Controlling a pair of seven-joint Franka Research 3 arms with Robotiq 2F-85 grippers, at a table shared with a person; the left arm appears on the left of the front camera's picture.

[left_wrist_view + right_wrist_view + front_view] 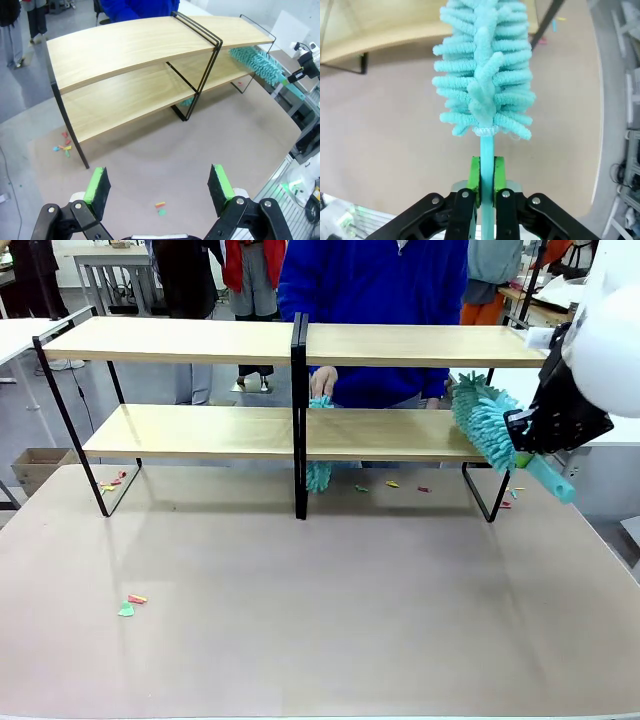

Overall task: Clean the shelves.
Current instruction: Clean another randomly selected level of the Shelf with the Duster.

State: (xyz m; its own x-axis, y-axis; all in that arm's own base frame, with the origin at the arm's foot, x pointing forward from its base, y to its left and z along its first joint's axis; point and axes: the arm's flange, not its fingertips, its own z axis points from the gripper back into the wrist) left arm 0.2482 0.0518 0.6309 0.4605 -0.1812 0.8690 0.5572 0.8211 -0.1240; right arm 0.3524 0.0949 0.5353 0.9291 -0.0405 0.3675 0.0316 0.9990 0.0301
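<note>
The shelves (200, 430) (125, 95) are a two-tier rack of light wood boards on a black frame, standing across the far half of the table. My right gripper (486, 175) (530, 430) is shut on the handle of a teal chenille duster (482, 70) (480, 420) (257, 62), whose fluffy head sits at the right end of the lower board. My left gripper (159, 187) hangs open above the table in front of the rack, with nothing between its pads. A person's hand (322, 382) holds a second teal duster (319, 475) behind the central post.
Small coloured scraps lie on the tabletop: under the rack's left end (112, 483), under its right half (392, 484), and near the front left (131, 604). A person in blue (375, 300) stands behind the rack. The table's right edge (610, 540) is close to my right arm.
</note>
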